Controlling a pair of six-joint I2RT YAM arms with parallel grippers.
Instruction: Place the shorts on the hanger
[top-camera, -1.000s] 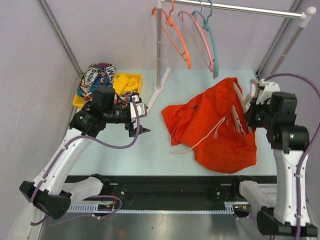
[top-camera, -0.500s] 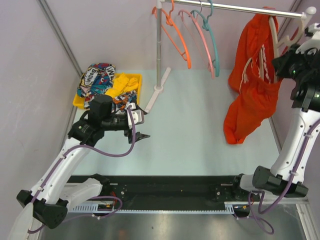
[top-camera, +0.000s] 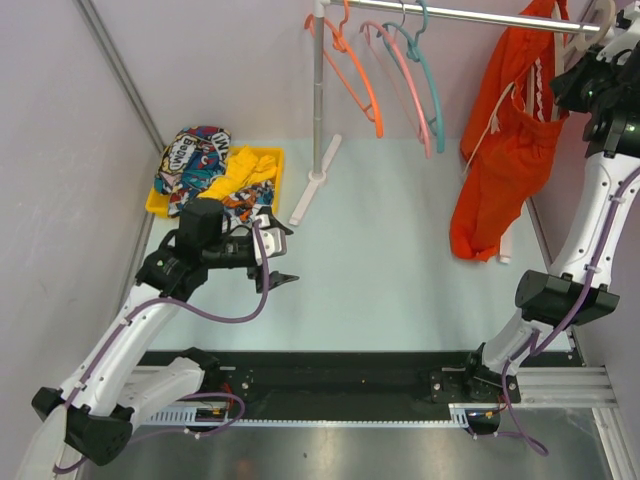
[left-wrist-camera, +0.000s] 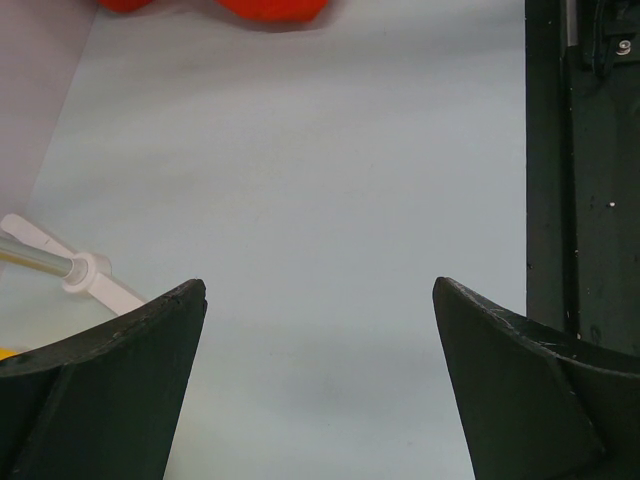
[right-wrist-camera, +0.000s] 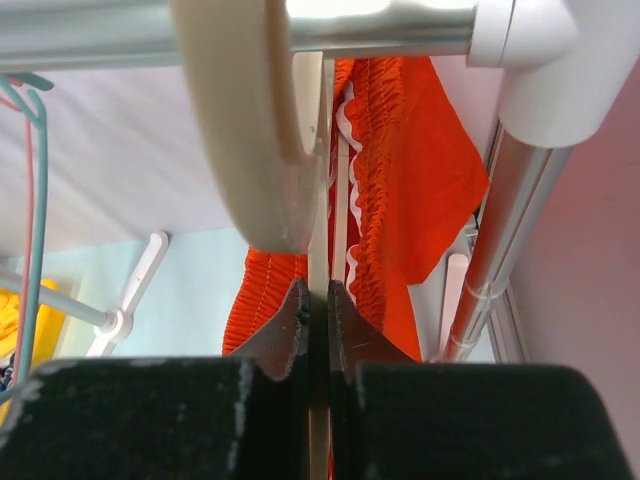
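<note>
Now, shorts (top-camera: 505, 150) on hanger (right-wrist-camera: 235, 120), comic-print (top-camera: 193, 158) txt illegible

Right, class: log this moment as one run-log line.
right hand: shut on hanger | shorts: draped on hanger, by rail | left hand: open, empty

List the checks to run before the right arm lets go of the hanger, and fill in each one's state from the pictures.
1. Right hand shut on the hanger: ok.
2. Shorts draped on the hanger, hanging freely: ok.
3. Hanger seated over the rail: cannot tell. The wrist view shows it crossing the rail, but not resting on it.
4. Shorts apart from the teal hanger: ok.
5. Left hand open, well above the table, away from the shorts: ok.
</note>
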